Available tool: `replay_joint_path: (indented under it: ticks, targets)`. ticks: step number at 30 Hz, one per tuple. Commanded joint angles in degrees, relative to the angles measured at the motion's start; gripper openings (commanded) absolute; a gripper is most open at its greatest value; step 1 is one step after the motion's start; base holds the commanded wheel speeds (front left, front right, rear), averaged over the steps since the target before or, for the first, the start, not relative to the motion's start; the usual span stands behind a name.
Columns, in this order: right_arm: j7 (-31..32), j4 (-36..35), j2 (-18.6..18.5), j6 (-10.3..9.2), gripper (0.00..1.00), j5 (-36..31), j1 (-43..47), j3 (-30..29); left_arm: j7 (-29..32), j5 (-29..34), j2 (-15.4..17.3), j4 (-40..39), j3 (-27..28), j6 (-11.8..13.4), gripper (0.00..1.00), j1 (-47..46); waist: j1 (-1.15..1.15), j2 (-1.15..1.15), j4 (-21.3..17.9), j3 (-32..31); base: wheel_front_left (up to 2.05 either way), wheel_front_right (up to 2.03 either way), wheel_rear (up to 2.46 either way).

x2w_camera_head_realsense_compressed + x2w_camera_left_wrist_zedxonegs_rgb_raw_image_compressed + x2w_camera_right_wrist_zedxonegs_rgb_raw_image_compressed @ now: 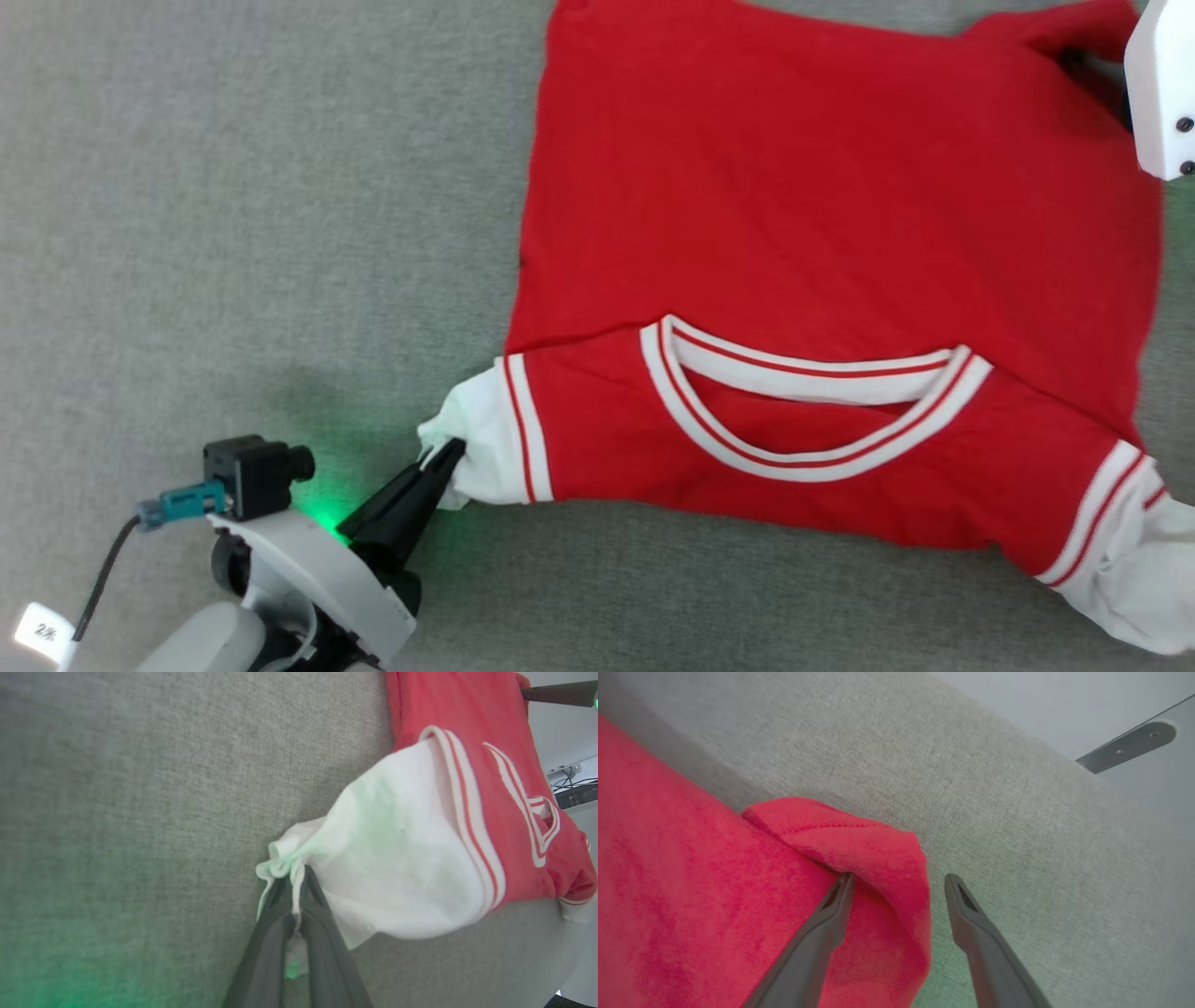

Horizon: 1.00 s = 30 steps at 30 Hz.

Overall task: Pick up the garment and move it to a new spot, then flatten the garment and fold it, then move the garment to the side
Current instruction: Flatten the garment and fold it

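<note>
The garment (822, 205) lies spread on the grey cloth surface, plain red side up, with its striped collar (812, 420) folded over toward me. My left gripper (451, 455) is shut on the bunched tip of the white left sleeve (402, 858); in the left wrist view the fingertips (306, 882) pinch that fabric. My right gripper (900, 877) stands open at the far right corner of the garment (691, 882), with a turned-up red hem corner (878, 858) between its fingers. The right arm's white housing (1162, 93) shows at the upper right of the head view.
Grey cloth surface (233, 187) stretches wide to the left of the garment. The other white sleeve (1134, 588) is crumpled at the lower right. A metal bar (1127, 749) juts out beyond the surface's far edge. Cables and equipment (574, 793) sit off the table.
</note>
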Motion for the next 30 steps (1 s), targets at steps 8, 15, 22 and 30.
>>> replay_joint_path:
  ticks: [8,15,22,30]
  targets:
    - [0.86,4.88,-0.96,-0.04,1.0,3.4,-0.75,5.18,1.32,-0.2,-2.49,8.44,-1.92,0.83,0.0,-0.17,0.0,0.0,1.92,1.65,0.0,0.0,0.0]
    - [-2.33,7.18,-1.06,-0.05,0.0,4.25,-1.25,6.06,1.26,-0.2,-2.7,9.52,-1.88,0.04,0.0,-1.33,0.0,0.0,1.75,1.56,0.0,0.0,0.0]
    - [-4.85,8.62,-1.34,-0.05,0.0,5.7,-1.92,5.16,1.08,-0.04,-2.85,10.1,-1.73,-0.3,0.0,-2.09,0.0,0.0,1.2,0.66,0.0,0.0,0.0]
    - [-4.79,2.94,-6.82,-0.05,0.0,9.25,5.83,5.32,-0.86,0.2,-2.66,10.26,-0.47,1.19,0.0,-1.88,0.0,0.0,-0.6,-3.06,0.0,0.0,0.0]
